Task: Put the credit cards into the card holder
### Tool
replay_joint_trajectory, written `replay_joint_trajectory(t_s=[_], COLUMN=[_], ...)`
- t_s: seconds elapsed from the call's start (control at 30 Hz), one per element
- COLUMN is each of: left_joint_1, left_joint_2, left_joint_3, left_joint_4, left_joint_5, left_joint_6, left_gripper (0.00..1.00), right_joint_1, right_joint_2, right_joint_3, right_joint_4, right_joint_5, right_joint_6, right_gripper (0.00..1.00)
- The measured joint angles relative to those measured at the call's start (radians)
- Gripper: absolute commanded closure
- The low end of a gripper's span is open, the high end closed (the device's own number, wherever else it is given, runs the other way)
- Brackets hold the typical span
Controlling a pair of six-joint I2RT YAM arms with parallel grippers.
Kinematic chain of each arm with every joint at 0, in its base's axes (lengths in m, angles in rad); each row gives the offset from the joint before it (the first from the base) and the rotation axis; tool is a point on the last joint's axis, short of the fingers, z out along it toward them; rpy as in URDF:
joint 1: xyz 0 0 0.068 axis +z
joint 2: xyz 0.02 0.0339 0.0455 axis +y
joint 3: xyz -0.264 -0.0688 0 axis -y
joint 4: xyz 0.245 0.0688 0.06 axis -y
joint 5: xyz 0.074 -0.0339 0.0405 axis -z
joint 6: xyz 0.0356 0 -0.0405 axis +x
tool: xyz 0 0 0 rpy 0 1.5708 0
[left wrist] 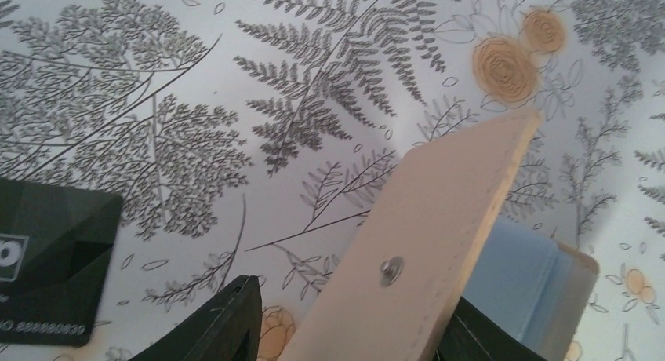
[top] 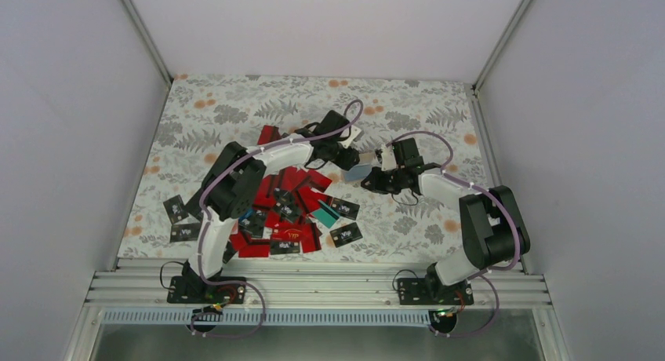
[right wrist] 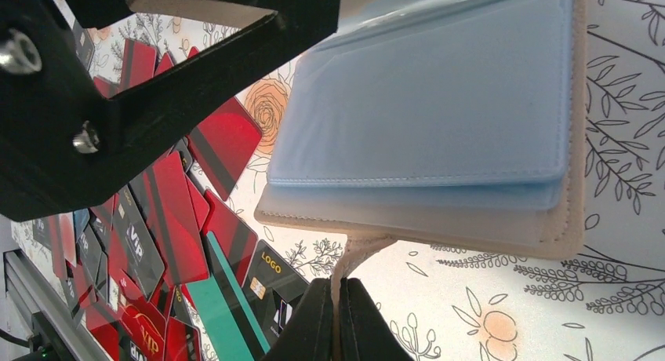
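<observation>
Red mostly, with black and a little teal: credit cards [top: 286, 208] heaped on the floral cloth [top: 235, 110], left of centre. Just right of the heap, left gripper [left wrist: 353, 326] half spread, fingers either side of the tan cover flap, a sliver of gap on one side, not yet clamped. Next, card holder [right wrist: 439, 102] folded open between the two grippers, pale blue sleeves showing. Rightmost, right gripper [right wrist: 339, 318] pinched tight on the holder's tan tab.
</observation>
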Motion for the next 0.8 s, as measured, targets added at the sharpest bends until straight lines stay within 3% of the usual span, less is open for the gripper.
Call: replay_joint_trajectory(t_s=[0.1,0.37,0.8], left_joint_1=[0.000,0.000,0.020], left_joint_2=[0.014,0.025,-0.049], left_joint_3=[0.019,0.027,-0.095], left_joint_4=[0.003,0.020,0.083], left_joint_5=[0.029,0.100,0.009], left_joint_6=[0.002,0.023,-0.092], left_gripper=[0.59,0.93,0.95], right_joint_1=[0.000,0.000,-0.050], right_joint_2=[0.000,0.000,0.087], right_joint_3=[0.000,0.000,0.030], right_joint_4=[0.000,-0.001,-0.031], right_joint_5=[0.000,0.008,0.130], right_joint_6=[-0.002,-0.003,0.043], right_gripper=[0.96,0.96,0.96])
